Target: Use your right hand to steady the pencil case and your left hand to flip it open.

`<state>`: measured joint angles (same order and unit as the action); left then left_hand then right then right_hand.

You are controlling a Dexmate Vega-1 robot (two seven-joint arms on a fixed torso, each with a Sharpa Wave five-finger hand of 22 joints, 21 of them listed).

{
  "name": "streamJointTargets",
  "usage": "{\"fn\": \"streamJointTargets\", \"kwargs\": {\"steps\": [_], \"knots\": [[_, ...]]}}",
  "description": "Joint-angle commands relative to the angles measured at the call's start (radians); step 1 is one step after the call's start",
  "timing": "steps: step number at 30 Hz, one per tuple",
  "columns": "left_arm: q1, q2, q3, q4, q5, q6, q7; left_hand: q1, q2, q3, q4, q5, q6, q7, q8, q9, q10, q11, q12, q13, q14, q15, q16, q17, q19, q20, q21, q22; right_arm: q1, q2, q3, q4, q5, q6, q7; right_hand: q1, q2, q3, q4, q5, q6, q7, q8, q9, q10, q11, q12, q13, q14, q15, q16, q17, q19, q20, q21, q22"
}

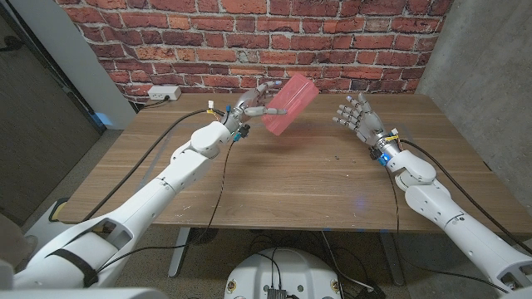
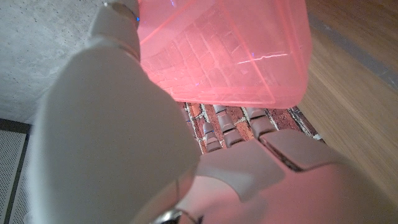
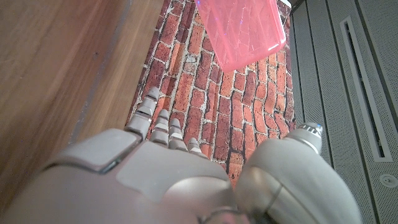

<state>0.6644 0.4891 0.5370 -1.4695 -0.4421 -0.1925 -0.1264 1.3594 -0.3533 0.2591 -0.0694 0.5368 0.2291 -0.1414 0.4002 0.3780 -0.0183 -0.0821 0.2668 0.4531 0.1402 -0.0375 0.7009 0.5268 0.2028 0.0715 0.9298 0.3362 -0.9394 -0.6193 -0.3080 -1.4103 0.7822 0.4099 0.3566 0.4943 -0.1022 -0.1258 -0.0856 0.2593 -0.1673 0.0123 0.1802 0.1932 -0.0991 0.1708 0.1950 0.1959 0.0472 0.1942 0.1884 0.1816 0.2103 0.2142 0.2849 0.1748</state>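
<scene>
Gripping one end of the pink translucent pencil case (image 1: 288, 104), the left hand (image 1: 252, 105) is seen to carry it tilted above the far part of the counter (image 1: 316, 178), before the brick wall (image 1: 199, 50). The right hand (image 1: 357, 115) is held well apart from the case, fingers spread and nothing grasped. The steadying step is judged not yet made; the right hand must be brought against the case's free end before the lid is flipped.

A red brick wall (image 1: 166, 33) runs behind the wooden surface (image 1: 307, 183), with a white socket strip (image 1: 164, 92) at the surface's back left corner. Grey concrete wall (image 1: 490, 66) stands rightward; what may be a dark panel (image 1: 33, 124) stands left.
</scene>
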Motion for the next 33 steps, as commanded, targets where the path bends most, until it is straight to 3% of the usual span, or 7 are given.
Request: {"fn": "streamJointTargets", "kwargs": {"steps": [1,5,10,21,23,27,33], "knots": [[-0.077,-0.079,0.031,0.109,-0.123,0.012,-0.146,0.412,0.404,0.219,-0.13,0.003,0.014,-0.003,0.01,0.008,0.006,-0.004,0.005,0.005,0.001,-0.072,0.198,0.418,0.108,-0.161,0.401,0.207,-0.009,-0.008,0.005,-0.034,-0.039,0.063,-0.002,0.018,0.011,-0.008,0.001,0.009,-0.178,-0.011,0.009,0.003,-0.071,-0.003,-0.01,0.009,-0.027,0.009,-0.006,0.004,0.011,0.004,-0.014,0.003],[-0.089,-0.1,0.037,0.133,-0.163,0.028,-0.19,0.412,0.4,0.227,-0.13,0.001,0.028,-0.006,0.029,0.028,0.026,-0.006,0.008,0.008,0.011,-0.075,0.207,0.409,0.103,-0.166,0.415,0.197,-0.019,-0.02,0.012,-0.065,-0.102,0.076,-0.078,0.021,0.01,-0.018,0.001,0.013,-0.154,-0.016,0.023,0.003,-0.032,0.042,0.019,0.008,-0.032,0.014,-0.001,0.003,0.022,0.004,-0.033,0.004],[-0.103,-0.121,0.046,0.16,-0.189,0.039,-0.231,0.411,0.398,0.23,-0.13,0.0,0.033,-0.004,0.037,0.035,0.038,-0.011,0.011,0.009,0.013,-0.076,0.211,0.406,0.103,-0.169,0.419,0.193,-0.029,-0.033,0.014,-0.1,-0.141,0.065,-0.139,0.011,-0.001,-0.039,0.006,0.018,-0.106,-0.012,0.034,0.001,0.067,0.044,0.046,-0.001,0.003,0.014,0.011,0.001,0.043,0.003,-0.054,0.004],[-0.136,-0.161,0.059,0.231,-0.228,0.053,-0.308,0.41,0.397,0.235,-0.129,-0.002,0.043,0.0,0.049,0.048,0.049,-0.013,0.014,0.012,0.015,-0.079,0.216,0.401,0.099,-0.172,0.428,0.184,-0.033,-0.064,0.01,-0.132,-0.191,0.07,-0.166,-0.007,-0.007,-0.058,0.014,0.022,-0.145,-0.023,0.015,0.001,0.071,0.046,0.037,-0.004,-0.017,0.019,0.0,0.002,0.026,0.005,-0.077,0.003],[-0.141,-0.168,0.06,0.243,-0.231,0.051,-0.32,0.41,0.397,0.236,-0.129,-0.003,0.048,0.0,0.053,0.051,0.051,-0.01,0.014,0.013,0.014,-0.08,0.217,0.4,0.098,-0.172,0.43,0.182,-0.031,-0.068,0.007,-0.133,-0.201,0.079,-0.164,-0.01,-0.007,-0.061,0.016,0.023,-0.16,-0.022,0.011,0.001,0.055,0.046,0.029,-0.004,-0.023,0.019,-0.002,0.002,0.019,0.005,-0.083,0.003],[-0.15,-0.186,0.057,0.275,-0.253,0.046,-0.358,0.41,0.397,0.237,-0.129,-0.004,0.051,-0.004,0.057,0.055,0.051,-0.011,0.013,0.014,0.013,-0.08,0.218,0.398,0.096,-0.173,0.433,0.179,-0.028,-0.068,0.003,-0.131,-0.196,0.095,-0.148,-0.018,-0.004,-0.082,0.022,0.035,-0.193,-0.022,0.011,0.002,-0.096,0.017,-0.011,0.003,-0.047,0.022,-0.007,0.003,-0.007,0.005,-0.097,0.003],[-0.161,-0.207,0.054,0.312,-0.271,0.044,-0.394,0.41,0.397,0.24,-0.129,-0.006,0.053,-0.004,0.063,0.063,0.057,-0.015,0.014,0.017,0.02,-0.089,0.223,0.394,0.093,-0.174,0.438,0.174,-0.026,-0.045,-0.005,-0.131,-0.162,0.105,-0.132,-0.015,0.004,-0.092,0.024,0.043,-0.212,-0.02,0.013,0.002,-0.205,0.03,-0.016,0.006,-0.063,0.022,-0.003,0.003,-0.003,0.004,-0.094,0.004]]}}
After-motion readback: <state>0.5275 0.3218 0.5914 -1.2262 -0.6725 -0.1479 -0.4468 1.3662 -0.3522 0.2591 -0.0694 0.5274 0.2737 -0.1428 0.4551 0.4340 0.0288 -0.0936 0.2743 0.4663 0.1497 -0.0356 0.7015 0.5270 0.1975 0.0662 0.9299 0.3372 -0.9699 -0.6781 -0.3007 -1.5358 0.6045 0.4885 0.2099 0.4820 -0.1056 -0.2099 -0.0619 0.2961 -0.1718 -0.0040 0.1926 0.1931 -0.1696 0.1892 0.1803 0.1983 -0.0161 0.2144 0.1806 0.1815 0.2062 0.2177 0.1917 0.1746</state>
